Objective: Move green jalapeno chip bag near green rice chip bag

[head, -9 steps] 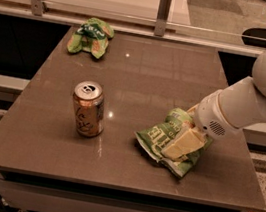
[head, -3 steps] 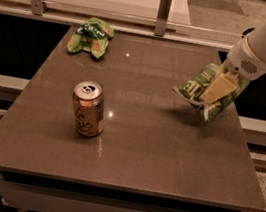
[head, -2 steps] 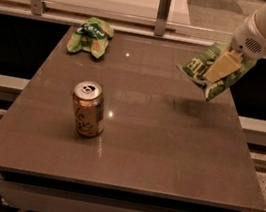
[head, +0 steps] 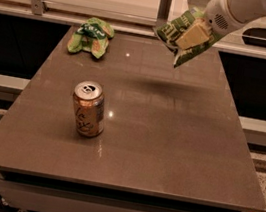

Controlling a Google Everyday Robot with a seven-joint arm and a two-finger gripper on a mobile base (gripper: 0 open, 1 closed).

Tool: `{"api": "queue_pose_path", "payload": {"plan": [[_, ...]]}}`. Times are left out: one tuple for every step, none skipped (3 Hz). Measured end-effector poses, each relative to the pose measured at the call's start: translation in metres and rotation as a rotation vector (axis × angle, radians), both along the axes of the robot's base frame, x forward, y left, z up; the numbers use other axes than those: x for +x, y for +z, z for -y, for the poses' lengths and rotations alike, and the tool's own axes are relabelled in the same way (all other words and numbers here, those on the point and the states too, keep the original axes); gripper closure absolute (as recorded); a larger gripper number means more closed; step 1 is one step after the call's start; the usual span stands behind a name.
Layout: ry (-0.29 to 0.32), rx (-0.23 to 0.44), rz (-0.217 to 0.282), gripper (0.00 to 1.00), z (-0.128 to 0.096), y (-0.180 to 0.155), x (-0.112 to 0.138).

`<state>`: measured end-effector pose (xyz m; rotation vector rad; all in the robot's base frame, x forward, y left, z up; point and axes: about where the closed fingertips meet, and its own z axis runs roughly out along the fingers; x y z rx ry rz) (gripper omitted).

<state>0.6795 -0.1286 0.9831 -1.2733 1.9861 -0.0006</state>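
- One large flat light-green chip bag point(head: 169, 31) with white lettering hangs in the air, clamped between the fingers point(head: 195, 33) of the gripper point(head: 189, 36). One pale finger lies across its front and the other is hidden behind it.
- That bag is tilted with a corner pointing down, clear of the brown glossy counter point(head: 168, 139). A faint shadow lies on the counter straight below the fingers.
- Well left of the fingers and lower, a small wrinkly green bag with orange patches and a dark green band point(head: 90, 36) lies at the counter's far left corner, well apart from the held bag.
- Far below-left of the fingers, a copper-coloured drink can point(head: 88, 109) stands upright; whether its top is opened cannot be told.
- Neither bag shows its contents.
- Up-right of the fingers runs the white arm point(head: 243, 6).
- Behind the fingers, a pale ledge with a metal post point(head: 164, 7) borders the counter.
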Motion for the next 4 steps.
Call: {"api": "queue_pose_path", "payload": {"plan": [[0.009, 0.041, 0.106, 1.0, -0.05, 0.002, 0.029], [-0.006, 0.069, 0.177, 1.0, -0.052, 0.016, 0.042], [-0.006, 0.069, 0.177, 1.0, -0.052, 0.016, 0.042], [-0.025, 0.027, 0.168, 1.0, -0.057, 0.008, 0.05]]}}
